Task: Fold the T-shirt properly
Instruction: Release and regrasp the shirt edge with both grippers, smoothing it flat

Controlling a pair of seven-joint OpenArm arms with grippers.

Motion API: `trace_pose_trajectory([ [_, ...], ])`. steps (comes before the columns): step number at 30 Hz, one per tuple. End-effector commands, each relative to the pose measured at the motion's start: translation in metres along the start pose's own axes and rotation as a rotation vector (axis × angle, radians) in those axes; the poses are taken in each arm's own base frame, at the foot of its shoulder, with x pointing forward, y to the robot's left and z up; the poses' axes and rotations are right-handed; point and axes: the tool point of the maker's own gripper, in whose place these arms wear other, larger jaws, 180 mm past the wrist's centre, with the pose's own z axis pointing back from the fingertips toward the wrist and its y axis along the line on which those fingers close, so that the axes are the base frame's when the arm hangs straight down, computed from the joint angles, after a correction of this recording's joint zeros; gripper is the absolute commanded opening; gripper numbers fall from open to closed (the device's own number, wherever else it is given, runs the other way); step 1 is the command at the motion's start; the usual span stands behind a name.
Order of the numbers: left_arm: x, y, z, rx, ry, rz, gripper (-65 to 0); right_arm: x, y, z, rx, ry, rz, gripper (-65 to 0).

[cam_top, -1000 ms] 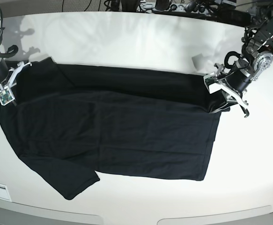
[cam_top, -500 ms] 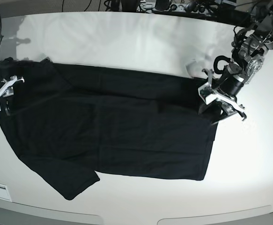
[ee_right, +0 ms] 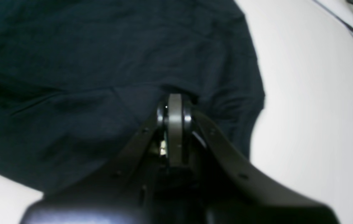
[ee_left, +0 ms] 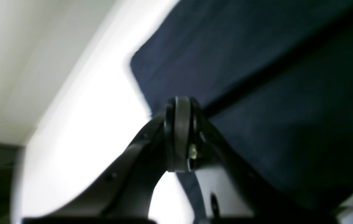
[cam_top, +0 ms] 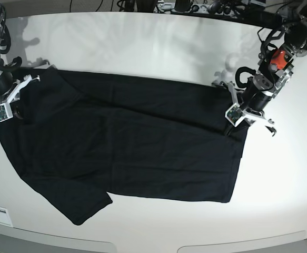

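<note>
Left wrist view first: the left gripper has its jaws pressed together, pinching the edge of the large plain black short-sleeved cloth T-shirt right at the fingertips. Cloth spreads up and to the right beyond the jaws, a dark fold line running diagonally from the tips; the shirt's corner sits just left above them, the glossy white table off to their left.

Right wrist view: the right gripper is clamped tight too, black fabric bunched at the tips. Wrinkled cloth fills everything above and left of the jaws; its curved edge falls away to the right onto bare table.

Base view: both arms reach in low from opposite ends, left gripper at the shoulder end, right gripper at the hem corner. The T-shirt lies spread lengthwise between them, one sleeve sticking out toward the near edge.
</note>
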Motion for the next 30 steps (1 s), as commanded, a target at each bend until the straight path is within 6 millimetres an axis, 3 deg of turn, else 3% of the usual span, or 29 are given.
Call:
trace_pose_trajectory([
  [1, 0.009, 0.018, -0.006, 0.031, -0.032, 0.000, -65.0, 0.011, -0.004, -0.002, -0.004, -0.028, 0.014, -65.0],
  [3, 0.000, 0.012, -0.019, -0.016, -0.010, 0.047, -65.0, 0.000, -0.001, -0.012, 0.011, 0.014, 0.003, -65.0],
  [7, -0.037, -0.007, -0.040, -0.097, 0.132, 0.105, -65.0, -0.038, 0.006, -0.041, 0.067, 0.146, -0.025, -65.0],
  [10, -0.056, -0.033, -0.039, -0.201, 0.213, 0.107, -65.0, -0.067, 0.008, -0.054, 0.089, 0.288, -0.037, -65.0],
  [12, -0.061, -0.045, -0.034, -0.250, 0.236, 0.116, -65.0, -0.075, 0.007, -0.054, 0.090, 0.341, -0.039, -65.0],
  [18, -0.085, -0.074, -0.013, -0.351, 0.371, 0.110, -65.0, -0.101, 0.006, -0.039, 0.108, 0.463, -0.016, -65.0],
  [25, -0.078, -0.087, 0.011, -0.398, 0.371, 0.068, -65.0, -0.122, 0.005, -0.014, 0.111, 0.503, -0.022, -65.0],
  [30, -0.075, -0.097, 0.038, -0.447, 0.385, 0.011, -65.0, -0.129, 0.020, 0.015, 0.151, 0.507, -0.024, -65.0],
])
